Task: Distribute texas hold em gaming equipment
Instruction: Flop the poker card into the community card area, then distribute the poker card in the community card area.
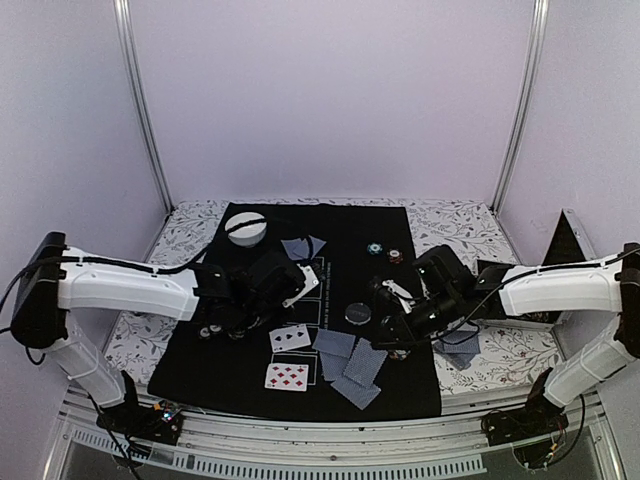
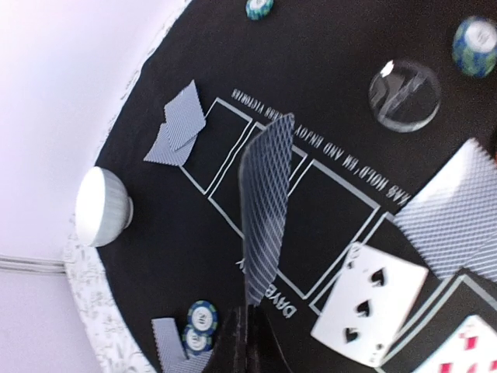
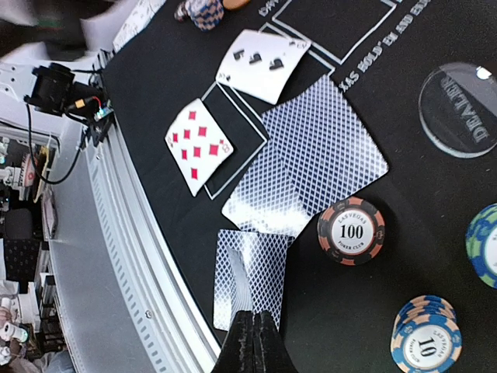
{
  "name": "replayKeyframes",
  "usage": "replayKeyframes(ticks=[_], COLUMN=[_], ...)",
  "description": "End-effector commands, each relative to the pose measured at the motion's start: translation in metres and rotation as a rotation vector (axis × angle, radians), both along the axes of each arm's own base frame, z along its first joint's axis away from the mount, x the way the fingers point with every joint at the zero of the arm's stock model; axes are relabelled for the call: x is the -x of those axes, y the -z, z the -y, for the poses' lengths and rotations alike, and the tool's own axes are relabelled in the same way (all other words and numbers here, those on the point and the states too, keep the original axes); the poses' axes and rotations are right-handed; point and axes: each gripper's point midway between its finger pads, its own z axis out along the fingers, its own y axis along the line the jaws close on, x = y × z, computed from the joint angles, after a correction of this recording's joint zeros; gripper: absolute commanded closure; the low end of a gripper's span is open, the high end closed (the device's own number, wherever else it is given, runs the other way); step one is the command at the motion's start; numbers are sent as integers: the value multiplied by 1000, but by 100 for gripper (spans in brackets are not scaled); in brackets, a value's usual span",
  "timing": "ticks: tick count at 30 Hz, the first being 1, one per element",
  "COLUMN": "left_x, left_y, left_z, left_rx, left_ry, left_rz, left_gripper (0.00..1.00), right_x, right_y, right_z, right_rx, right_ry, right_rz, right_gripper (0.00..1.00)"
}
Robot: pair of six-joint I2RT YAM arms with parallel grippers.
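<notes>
Grey-blue held card (image 2: pixel 268 202): stands on edge in the left gripper (image 2: pixel 250 326), whose jaws are clamped on its lower edge. It hangs above the white rectangles printed mid-mat (image 2: pixel 326 47).
Cards laid: the spades card (image 2: pixel 373 311) and diamonds card (image 3: pixel 199 145) lie face up toward the mat's near edge. The overlapped face-down cards (image 3: pixel 322 151) lie just beside them. A face-down pair (image 2: pixel 178 128) sits at the far side near the white bowl (image 2: pixel 103 206).
Chips: a teal chip (image 1: pixel 375 248) and a red chip (image 1: pixel 396 257) sit at the far right. A small stack (image 2: pixel 200 322) sits by the left edge. The 100 chip (image 3: pixel 351 231) and the 10 stack (image 3: pixel 425 334) sit at the near right.
Dealer button (image 3: pixel 460 109): lies flat, right of the rectangles.
Right gripper (image 3: pixel 252 326): its jaws are closed on a card seen nearly edge-on. The tips are over the near-edge card (image 3: pixel 248 272); whether they touch it cannot be told.
Spare cards (image 1: pixel 462 345): lie on the tablecloth beyond the mat's right edge.
Progress, judged: about midway. Several places are served, the held cards are unplaced, and the overlapped and spare cards are likely left to deal.
Edges: the near-edge card lies close to the mat's near border, with the table rail (image 3: pixel 132 225) just beyond, so there is little margin for sliding.
Open room: there is bare mat at the far middle, between the bowl and the teal chip. The two grippers work near each other at the centre.
</notes>
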Motion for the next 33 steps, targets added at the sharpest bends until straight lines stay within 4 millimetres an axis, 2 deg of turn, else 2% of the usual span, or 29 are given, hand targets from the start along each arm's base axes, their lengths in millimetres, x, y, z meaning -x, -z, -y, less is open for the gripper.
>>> replayKeyframes(ticks=[1, 3, 8, 14, 18, 20, 21, 23, 24, 30, 33], left_x=[-36, -39, -53, -67, -68, -66, -66, -64, -63, -43, -37], left_y=[26, 35, 39, 78, 100, 104, 105, 99, 94, 53, 35], left_z=[-29, -26, -16, -24, -26, -29, -30, -30, -29, -17, -21], left_rx=[-347, -376, -437, -589, -633, -640, -638, -626, -613, -511, -491], left_ry=[47, 130, 254, 300, 315, 307, 299, 284, 281, 314, 300], left_rz=[118, 142, 216, 197, 155, 130, 123, 114, 116, 155, 170], left_gripper=[100, 100, 100, 100, 100, 91, 84, 63, 56, 35, 34], right_x=[-5, -6, -6, -17, -27, -30, -31, -34, -35, -45, -50], right_y=[-23, -32, -50, -62, -72, -77, -79, -83, -85, -98, -105], right_z=[6, 7, 4, 10, 15, 16, 16, 16, 15, 11, 9], right_rx=[-45, -68, -107, -111, -124, -130, -131, -136, -139, -150, -156], right_ry=[27, 28, 23, 81, 126, 141, 145, 154, 156, 172, 180], right_rz=[5, 13, 29, 50, 66, 76, 79, 88, 90, 119, 135], right_gripper=[98, 98, 98, 98, 98, 98, 98, 98, 98, 98, 98])
